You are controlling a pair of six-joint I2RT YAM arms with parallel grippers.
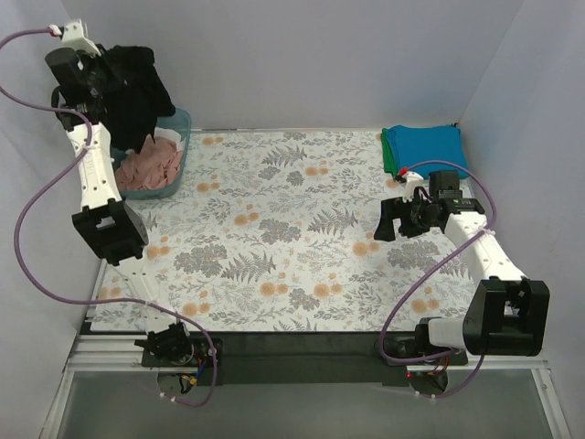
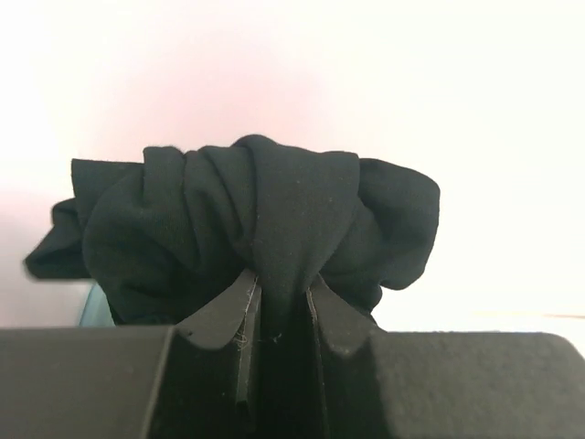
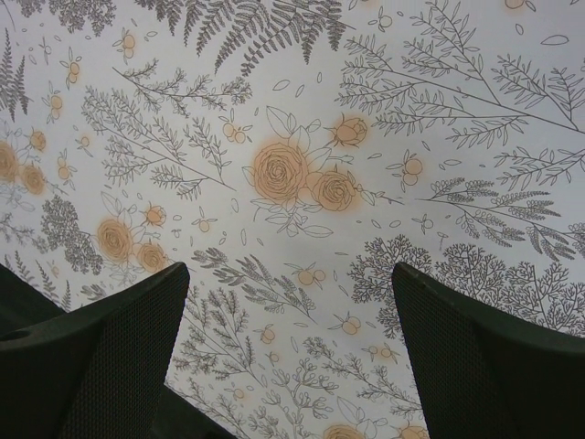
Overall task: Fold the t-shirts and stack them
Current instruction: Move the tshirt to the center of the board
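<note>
Left gripper clamped tight on bunched black t-shirt, held above teal tub w/ pink t-shirts – right gripper spread wide, empty, over floral cloth – folded teal-blue t-shirt at far-right corner.

1. The black t-shirt is soft, matt cloth, bunched into thick folds and flecked with faint lint.
2. The left end effector has dull black fingers with a fine grainy surface that looks like plastic.
3. The right end effector has fingers with the same matt, finely pebbled black finish.
4. The floral cloth is smooth, flat, matt printed fabric.
5. The pink t-shirt is crumpled soft cloth, lying in a tub of smooth teal plastic.
6. The teal-blue t-shirt is smooth, matt cloth.
</note>
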